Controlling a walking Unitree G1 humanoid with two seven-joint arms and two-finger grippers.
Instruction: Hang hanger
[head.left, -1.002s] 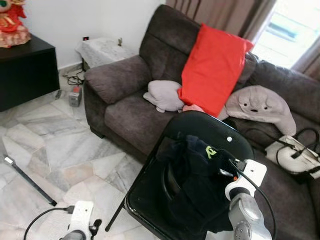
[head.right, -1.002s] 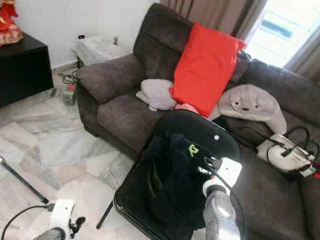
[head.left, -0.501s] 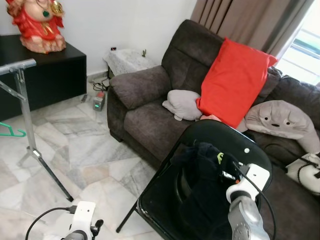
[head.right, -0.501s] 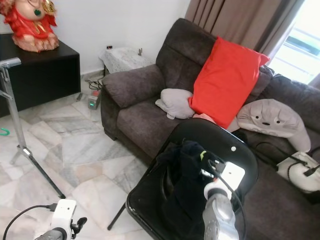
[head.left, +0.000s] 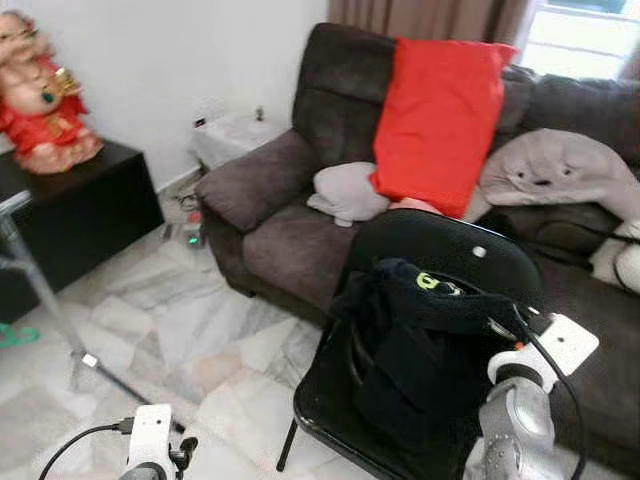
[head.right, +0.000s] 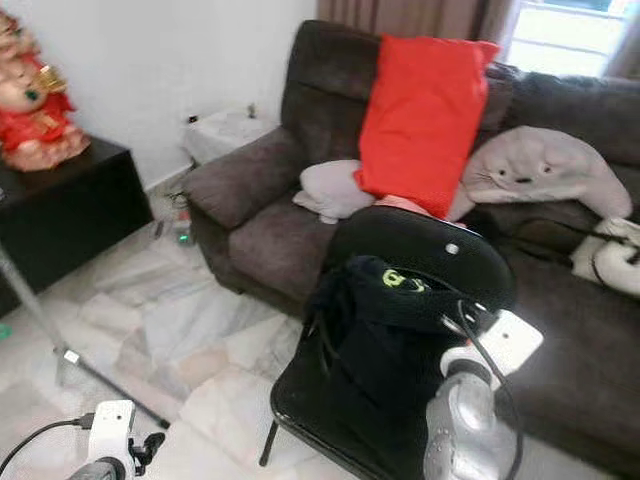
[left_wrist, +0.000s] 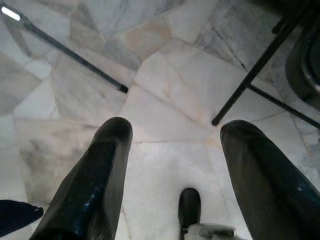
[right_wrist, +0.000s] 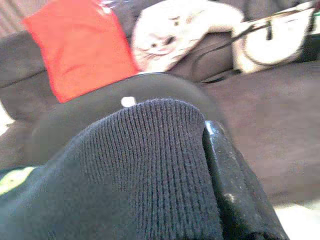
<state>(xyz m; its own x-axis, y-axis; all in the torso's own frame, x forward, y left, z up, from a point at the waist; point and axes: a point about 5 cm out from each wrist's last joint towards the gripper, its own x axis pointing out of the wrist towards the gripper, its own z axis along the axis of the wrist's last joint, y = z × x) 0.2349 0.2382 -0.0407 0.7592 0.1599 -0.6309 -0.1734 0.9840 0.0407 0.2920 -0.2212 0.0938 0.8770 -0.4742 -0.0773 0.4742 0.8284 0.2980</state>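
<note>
The left pincer (left_wrist: 172, 150) hangs low over the marble floor (head.left: 200, 330), its fingers (left_wrist: 95, 175) spread apart and gripping nothing. Right of it, a black garment (head.left: 420, 350) lies draped over a black chair (head.left: 440, 250) before the sofa (head.left: 300, 200). The right pincer (right_wrist: 212, 165) is clenched on the garment's ribbed edge; I cannot make out a hanger.

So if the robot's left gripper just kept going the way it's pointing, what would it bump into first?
Most likely the marble floor. The left gripper points down with its fingers apart, and bare tile lies between them. The black chair leg stands off to one side, probably out of its path, though depth is hard to judge.
</note>
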